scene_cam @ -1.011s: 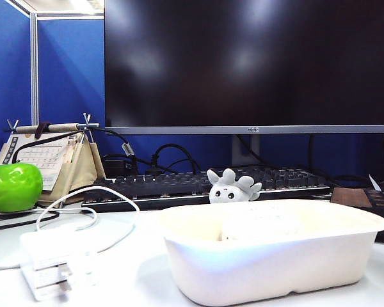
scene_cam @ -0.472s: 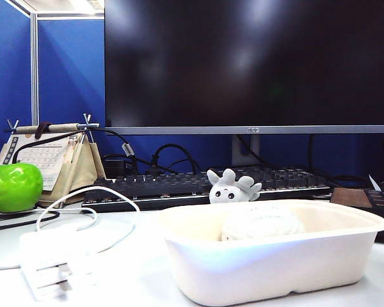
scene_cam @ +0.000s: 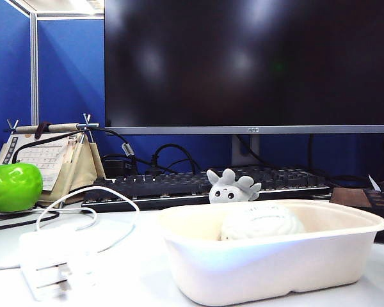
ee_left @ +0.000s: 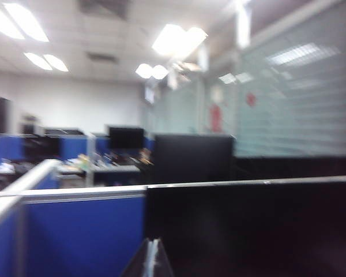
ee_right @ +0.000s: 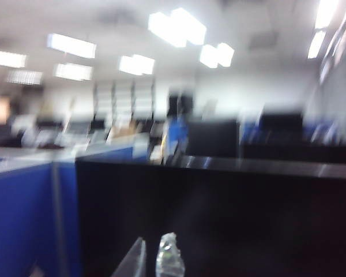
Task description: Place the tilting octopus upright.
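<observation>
- Waiting behind the white tub point(scene_cam: 345, 246), low and centre-right in the exterior frame, the octopus point(scene_cam: 233, 187) lies tipped over: tentacles fanned upward, face toward the camera, head down against the counter point(scene_cam: 134, 268), just in front of the black keyboard point(scene_cam: 173, 185).
- Its long axis should run straight up with the dome on top; as it lies, that axis looks overturned, so I judge the job calls for a grip and a rotation, not a nudge.
- My left claw point(ee_left: 151, 254) shows only as a pair of tips pressed together at the bottom edge of its wrist frame, empty, aimed over the dark monitor point(scene_cam: 249, 64) toward the office beyond.
- My right claw point(ee_right: 153, 257) shows two tips at the bottom of its wrist frame with a narrow gap between them, nearly together, gripping nothing.
- Neither arm appears in the exterior frame and neither wrist camera sees the toy, so it lies below both lines of sight; both claws must tilt down first.
- Which arm is nearer I cannot tell; the toy sits slightly right of centre, which may favour the right.
- The tub holds one rounded white faceless lump point(scene_cam: 261, 220), not my target, and it blocks a straight low approach from the front.
</observation>
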`<state>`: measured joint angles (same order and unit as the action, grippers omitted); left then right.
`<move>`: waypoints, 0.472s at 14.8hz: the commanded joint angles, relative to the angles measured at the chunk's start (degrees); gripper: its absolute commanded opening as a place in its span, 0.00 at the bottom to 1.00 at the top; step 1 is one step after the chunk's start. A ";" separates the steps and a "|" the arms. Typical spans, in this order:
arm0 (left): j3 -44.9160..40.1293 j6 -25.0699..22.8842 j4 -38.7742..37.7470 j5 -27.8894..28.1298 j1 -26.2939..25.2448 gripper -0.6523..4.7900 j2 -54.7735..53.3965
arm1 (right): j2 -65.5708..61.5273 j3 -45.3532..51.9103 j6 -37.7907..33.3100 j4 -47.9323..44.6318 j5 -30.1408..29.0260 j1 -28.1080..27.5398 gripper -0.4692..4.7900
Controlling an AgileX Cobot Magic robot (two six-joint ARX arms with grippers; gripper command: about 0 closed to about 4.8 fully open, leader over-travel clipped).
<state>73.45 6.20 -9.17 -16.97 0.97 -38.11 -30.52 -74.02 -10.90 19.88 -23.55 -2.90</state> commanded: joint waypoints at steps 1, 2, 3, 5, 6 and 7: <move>8.57 -0.20 -5.18 -7.10 -0.04 0.11 -10.43 | -8.81 -6.12 -0.26 6.95 -5.70 0.02 0.16; 11.50 -0.22 -8.20 -8.94 0.00 0.11 -13.84 | -11.39 -7.74 -0.63 9.03 -7.17 0.02 0.16; 14.69 -0.20 -11.80 -10.84 0.00 0.11 -17.75 | -14.14 -9.07 -1.55 11.26 -8.68 0.04 0.16; 20.46 -0.26 -20.68 -15.56 0.04 0.11 -26.86 | -19.61 -9.46 -1.55 17.55 -14.38 0.09 0.07; 20.55 -0.28 -22.53 -15.63 0.17 0.11 -28.87 | -21.46 -9.46 -1.55 20.68 -15.17 0.09 0.08; 20.55 -0.48 -25.05 -15.63 0.48 0.11 -30.73 | -23.63 -9.44 -1.51 23.54 -15.17 0.09 0.08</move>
<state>93.65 6.02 -32.56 -32.03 1.10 -68.18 -53.19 -83.18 -12.40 41.45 -38.22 -2.85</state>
